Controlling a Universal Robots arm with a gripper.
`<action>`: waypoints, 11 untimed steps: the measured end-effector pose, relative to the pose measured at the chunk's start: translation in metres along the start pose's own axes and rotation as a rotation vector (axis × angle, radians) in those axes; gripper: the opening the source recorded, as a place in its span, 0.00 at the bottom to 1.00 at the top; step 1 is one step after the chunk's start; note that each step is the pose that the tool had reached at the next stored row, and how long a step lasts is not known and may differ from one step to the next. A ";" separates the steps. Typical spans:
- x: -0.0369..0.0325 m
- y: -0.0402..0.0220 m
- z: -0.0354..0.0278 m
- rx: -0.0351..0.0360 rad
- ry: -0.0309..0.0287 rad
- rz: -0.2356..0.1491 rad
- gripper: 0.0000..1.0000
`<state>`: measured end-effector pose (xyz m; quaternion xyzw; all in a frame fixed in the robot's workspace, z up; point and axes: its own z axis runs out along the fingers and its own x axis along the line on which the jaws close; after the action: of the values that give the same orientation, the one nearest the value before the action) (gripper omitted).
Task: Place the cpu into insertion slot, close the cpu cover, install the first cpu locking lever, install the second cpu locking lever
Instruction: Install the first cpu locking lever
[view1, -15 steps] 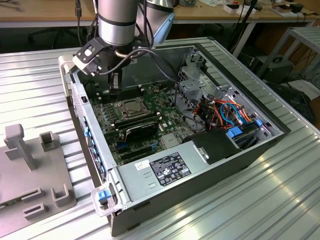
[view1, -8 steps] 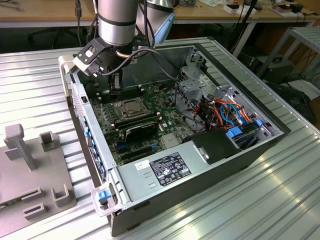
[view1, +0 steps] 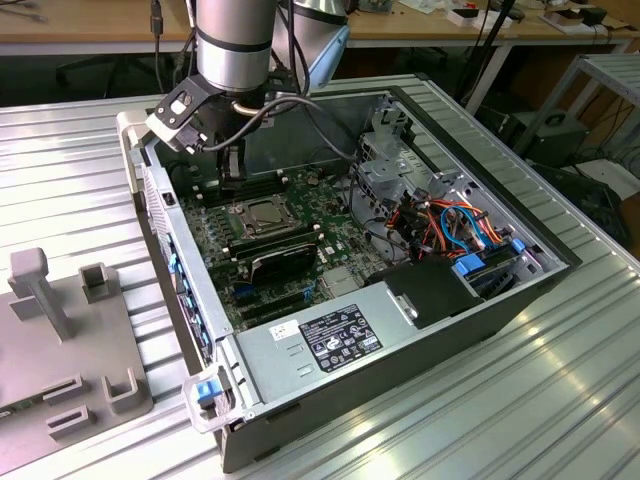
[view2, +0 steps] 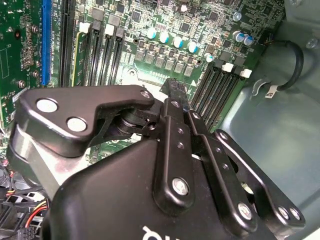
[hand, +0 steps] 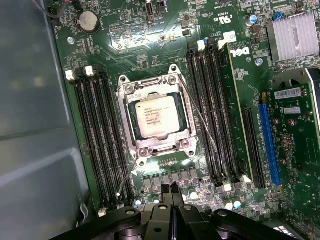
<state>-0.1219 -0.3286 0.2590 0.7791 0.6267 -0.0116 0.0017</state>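
The cpu (hand: 156, 115) lies flat in the insertion slot (hand: 172, 68) on the green board, its silvery top facing up. The cpu cover (hand: 186, 120) is down around the cpu as a silver frame. One thin wire locking lever (hand: 202, 125) slants out over the memory slots. The other lever (hand: 127, 176) angles away from the socket's corner. My gripper (hand: 170, 192) hovers just off the socket's edge with its black fingers together and nothing between them. In the exterior view the gripper (view1: 232, 178) hangs over the board to the left of the cpu (view1: 262, 213).
Long black memory slots (hand: 102, 145) flank the socket on both sides. A black card (view1: 285, 258) lies in front of the socket, with the power supply (view1: 330, 335) nearer still. Cables and a drive cage (view1: 440, 215) fill the case's right. A grey fixture (view1: 70, 330) stands on the table.
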 end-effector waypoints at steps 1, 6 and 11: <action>0.0000 0.0000 0.0000 0.0000 0.0000 0.000 0.11; -0.0004 -0.0002 -0.0199 -0.0002 0.0002 0.000 0.11; -0.0046 -0.0003 -0.0254 -0.0020 0.0032 -0.087 0.11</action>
<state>-0.1228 -0.3326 0.2845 0.7512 0.6600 -0.0098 0.0010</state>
